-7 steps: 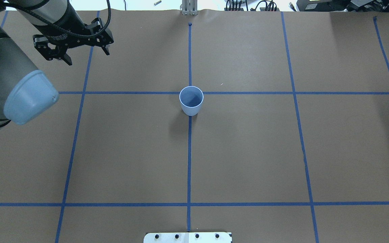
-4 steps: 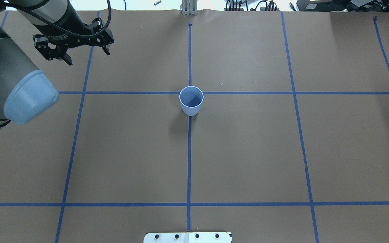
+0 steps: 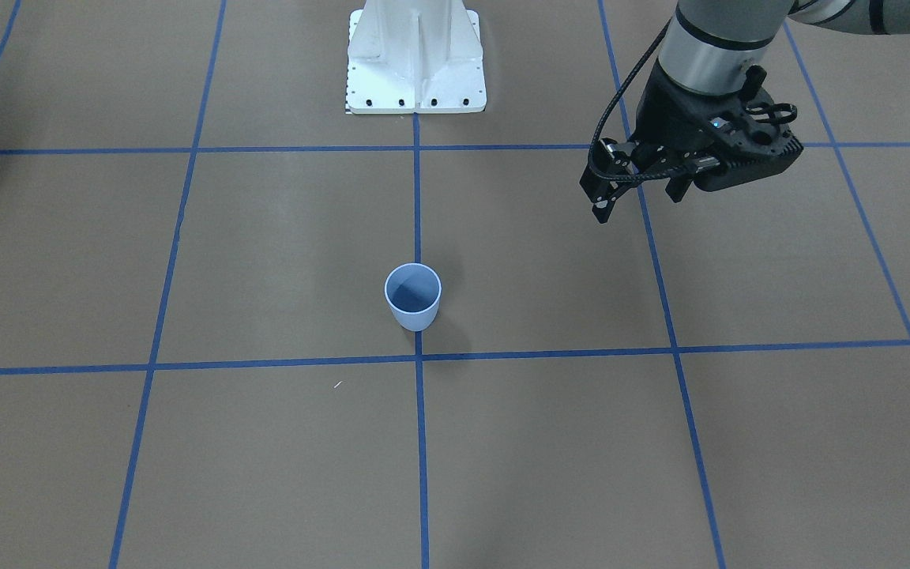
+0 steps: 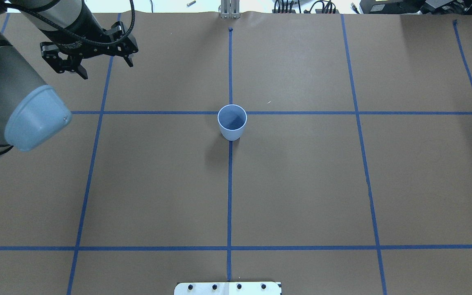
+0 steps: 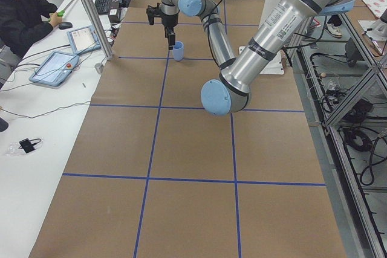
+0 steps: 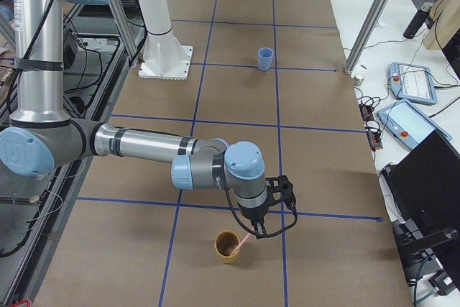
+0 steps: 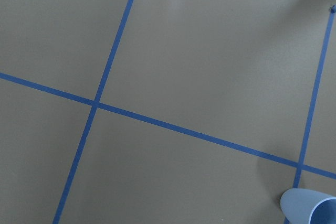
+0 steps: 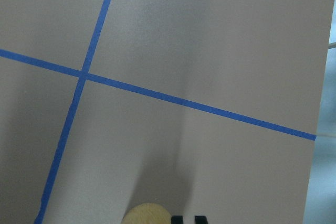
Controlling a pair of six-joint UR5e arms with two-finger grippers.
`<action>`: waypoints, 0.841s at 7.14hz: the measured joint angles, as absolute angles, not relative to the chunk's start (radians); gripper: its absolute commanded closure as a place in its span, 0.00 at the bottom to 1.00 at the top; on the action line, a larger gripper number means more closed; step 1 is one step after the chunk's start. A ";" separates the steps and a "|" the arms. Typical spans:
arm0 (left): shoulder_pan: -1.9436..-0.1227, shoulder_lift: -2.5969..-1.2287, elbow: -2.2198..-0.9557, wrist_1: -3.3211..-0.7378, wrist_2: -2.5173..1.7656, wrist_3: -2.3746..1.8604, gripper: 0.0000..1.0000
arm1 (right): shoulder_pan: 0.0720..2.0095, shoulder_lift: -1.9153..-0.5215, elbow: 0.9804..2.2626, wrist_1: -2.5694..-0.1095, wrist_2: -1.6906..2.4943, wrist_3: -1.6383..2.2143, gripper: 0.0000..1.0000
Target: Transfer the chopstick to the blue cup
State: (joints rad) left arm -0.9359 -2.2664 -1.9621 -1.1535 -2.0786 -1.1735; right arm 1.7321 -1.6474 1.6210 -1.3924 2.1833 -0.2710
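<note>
The pale blue cup point(image 4: 232, 123) stands upright and empty at the table's centre, on a blue tape crossing; it also shows in the front view point(image 3: 412, 296) and the left wrist view point(image 7: 310, 208). My left gripper point(image 4: 107, 69) hangs open and empty above the table, far left of the cup point(image 3: 637, 204). My right gripper point(image 6: 257, 234) is at the table's right end, over a tan cup point(image 6: 228, 246). A pale pink chopstick point(image 6: 241, 244) leans out of that cup, its top at the fingertips point(image 8: 178, 219), which stand close together.
The white robot base plate point(image 3: 415, 71) sits at the near table edge. Blue tape lines grid the brown table. An operator point(image 5: 24, 10) and tablets point(image 5: 57, 67) are on a side desk beyond the far edge.
</note>
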 measured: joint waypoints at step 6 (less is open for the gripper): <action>-0.939 -2.255 -1.960 -1.157 -2.077 -1.172 0.02 | 1.795 -1.417 1.823 -1.798 2.218 -0.255 1.00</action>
